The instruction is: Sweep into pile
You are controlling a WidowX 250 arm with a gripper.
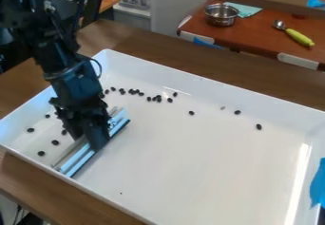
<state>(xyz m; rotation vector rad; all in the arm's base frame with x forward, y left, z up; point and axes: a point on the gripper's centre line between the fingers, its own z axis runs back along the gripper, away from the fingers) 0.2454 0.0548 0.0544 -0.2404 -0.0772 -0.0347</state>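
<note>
We judge that the gathering stroke is the step in hand: the far row is a loose start, and no single pile is formed. From largest to smallest, we note first the desk (190, 62), its brown surface finely wood-grained. On it sits the rectangular tray (209, 172), white, smooth and glossy, with raised sloping walls, rounded corners and a bright streak of reflected light at the right. The black robot arm (66, 77), hard and angular, hangs over the tray's left part. Its end effector (90, 141) is narrowed on the sweeping tool (79, 160), a long, straight, pale bar with a ridged, metallic-looking body and a dark lower edge. The tool lies aslant in the left part of the tray, from the near wall toward the middle. Smallest are the dark pieces (132, 91), rounded and bean-like: many form an uneven line along the far side, several lie scattered to the left of the tool, and a few stand well apart toward the far right. The next move, we judge, calls for setting the bar's edge flat behind one scattered group and pushing it toward the far row; the right-hand outliers then need a separate stroke. We expect that small, rounded pieces may slip past the bar's ends.
</note>
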